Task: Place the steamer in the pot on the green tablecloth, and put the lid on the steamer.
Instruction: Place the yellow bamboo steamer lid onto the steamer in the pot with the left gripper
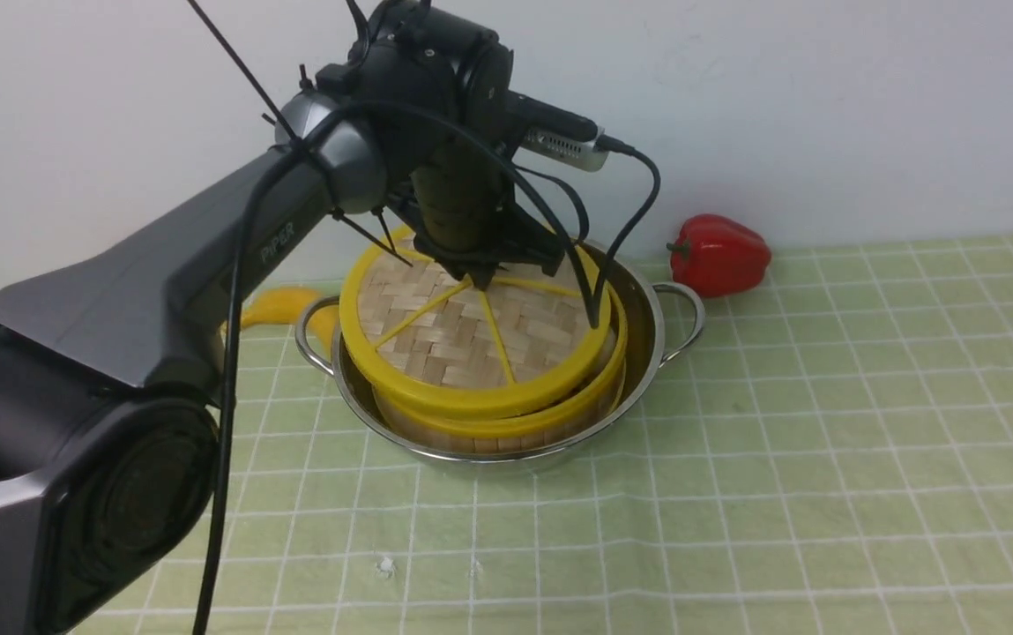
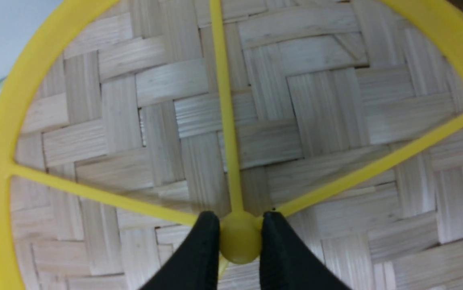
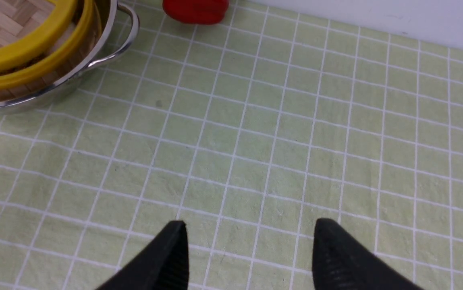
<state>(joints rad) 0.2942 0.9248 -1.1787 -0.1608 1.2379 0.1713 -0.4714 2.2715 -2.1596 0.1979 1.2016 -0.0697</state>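
The steel pot (image 1: 647, 353) stands on the green tablecloth (image 1: 823, 441) at the back middle. The steamer (image 1: 506, 432) sits inside it, its contents hidden. The woven lid (image 1: 462, 339) rests tilted on the steamer, its far left side raised. My left gripper (image 1: 480, 280) is shut on the lid's yellow central hub (image 2: 239, 238); the black fingertips (image 2: 207, 241) press it from both sides. My right gripper (image 3: 249, 245) is open and empty above bare cloth, right of the pot (image 3: 94, 60). It does not show in the front view.
A red bell pepper (image 1: 719, 254) lies by the wall right of the pot, also in the right wrist view (image 3: 195, 10). A yellow object (image 1: 281, 309) lies behind my left arm. The white wall (image 1: 823, 106) bounds the back.
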